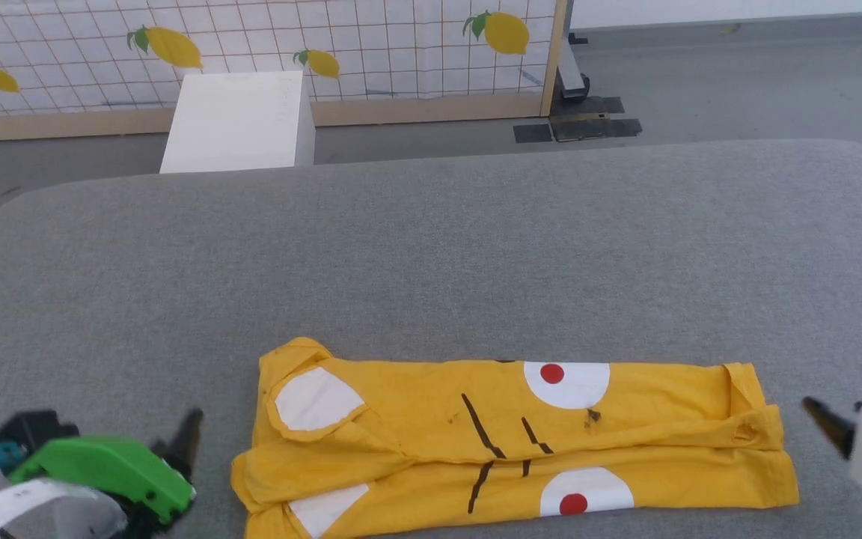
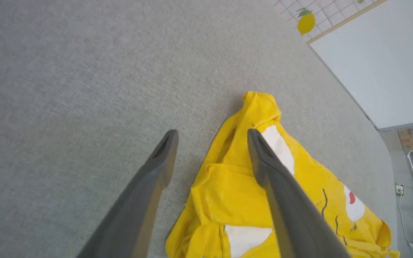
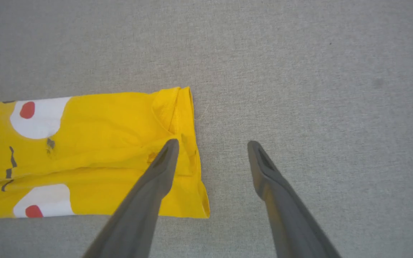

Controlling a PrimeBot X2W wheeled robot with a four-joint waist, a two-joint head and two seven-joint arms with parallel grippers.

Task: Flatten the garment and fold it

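I see the shirt [image 1: 513, 442] lying folded into a long yellow band near the front edge of the grey counter [image 1: 431, 247], with the tiger print facing up. My left end effector [image 2: 212, 133] is released, fingers spread wide, just off the shirt's left end. In its wrist view one finger crosses the cloth and the other crosses bare counter. My right end effector [image 3: 212, 143] is also released, spread beside the shirt's right end. Neither one touches the cloth. Beyond the counter stand a white box [image 1: 240, 120] and a lemon-printed screen [image 1: 371, 37].
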